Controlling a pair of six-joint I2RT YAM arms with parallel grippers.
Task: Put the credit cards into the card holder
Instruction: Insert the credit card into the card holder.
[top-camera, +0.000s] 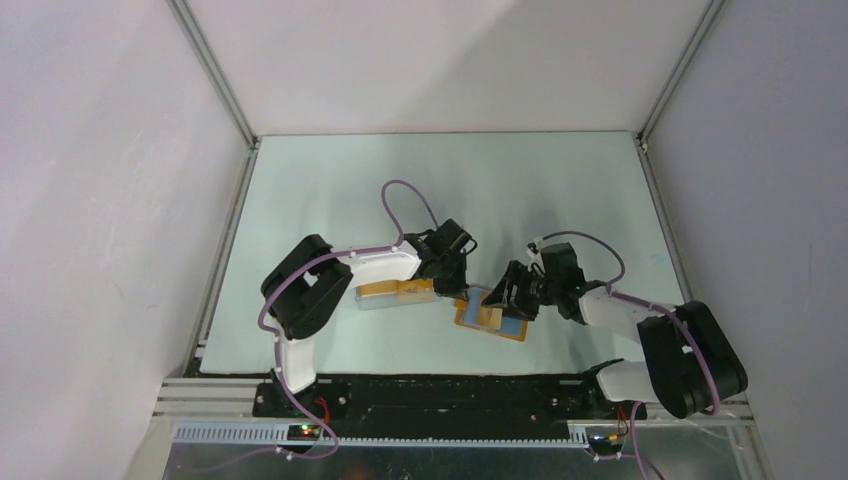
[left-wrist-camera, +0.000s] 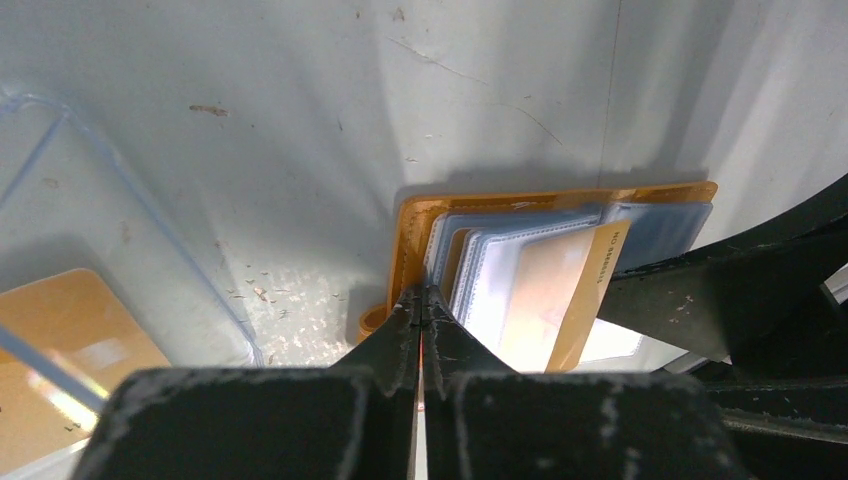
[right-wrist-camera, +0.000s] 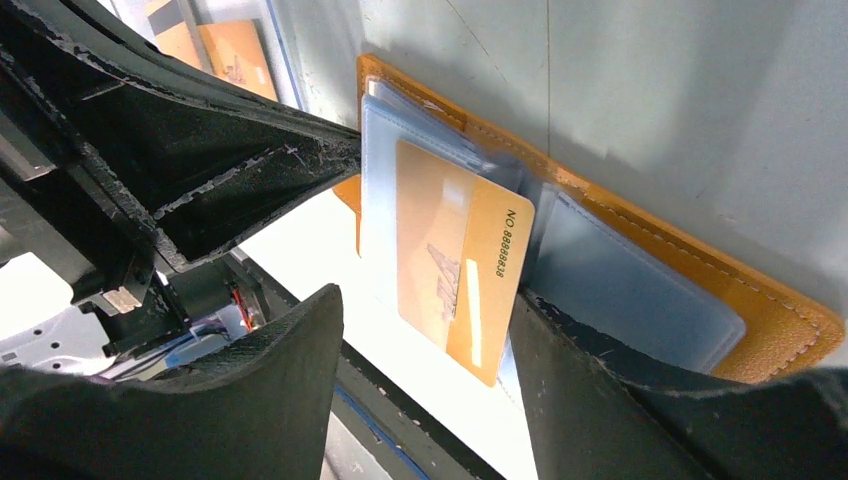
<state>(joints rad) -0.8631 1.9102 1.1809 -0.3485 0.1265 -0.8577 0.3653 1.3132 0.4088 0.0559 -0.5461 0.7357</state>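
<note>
The card holder (top-camera: 492, 318) is laid open at 5 o'clock of the table (top-camera: 350, 200) centre. The left gripper (left-wrist-camera: 422, 298) is closed tight at its edge. The right gripper (right-wrist-camera: 425, 310) is spread wide around a half-sleeved credit card (right-wrist-camera: 455, 250). The card (protruding toward 3 to 4 o'clock) could be dragged out if it were snagged by a retreating finger. Spare cards (left-wrist-camera: 60, 340) in the clear box (left-wrist-camera: 150, 225) are shown plainly by the wrist views and the top view.

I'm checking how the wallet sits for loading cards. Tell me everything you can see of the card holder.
The card holder is an orange-tan, leather-looking wallet with stitched edges and blue-grey clear sleeves, lying open on the table. A golden card sits partly in one sleeve. The left hand, shut, pinches its edge; the open right hand straddles the card.
</note>
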